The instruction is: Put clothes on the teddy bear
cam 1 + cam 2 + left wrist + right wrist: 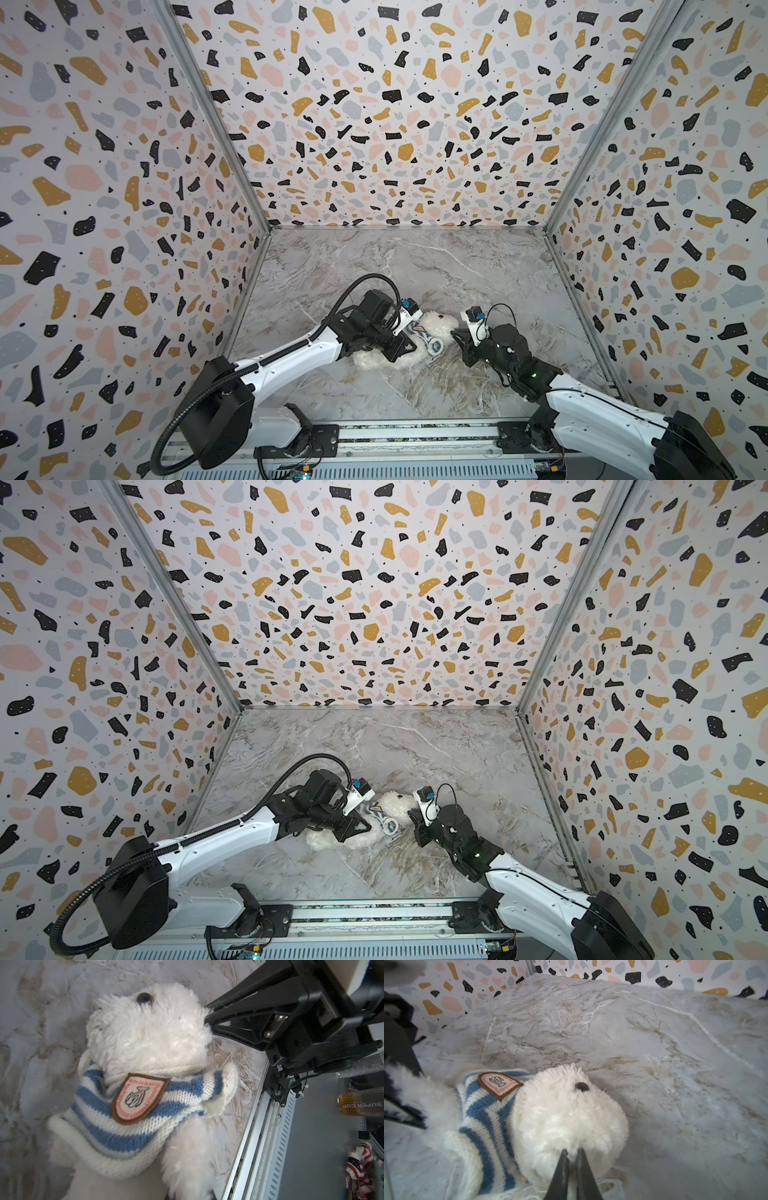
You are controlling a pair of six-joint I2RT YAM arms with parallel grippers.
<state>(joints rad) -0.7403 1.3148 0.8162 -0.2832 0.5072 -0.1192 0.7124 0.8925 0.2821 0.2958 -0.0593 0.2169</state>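
The right gripper point(572, 1150) pinched the teddy bear point(434, 326) by its head from 3 o'clock; the left gripper point(409, 347) was partly open at 8 o'clock, its hold unclear.

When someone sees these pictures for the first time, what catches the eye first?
A fluffy white teddy bear lies on the marble table, a blue-and-white striped sweater with a badge around its neck and chest. The right gripper is closed on the fur of its head. Loud speckled walls surround the scene.
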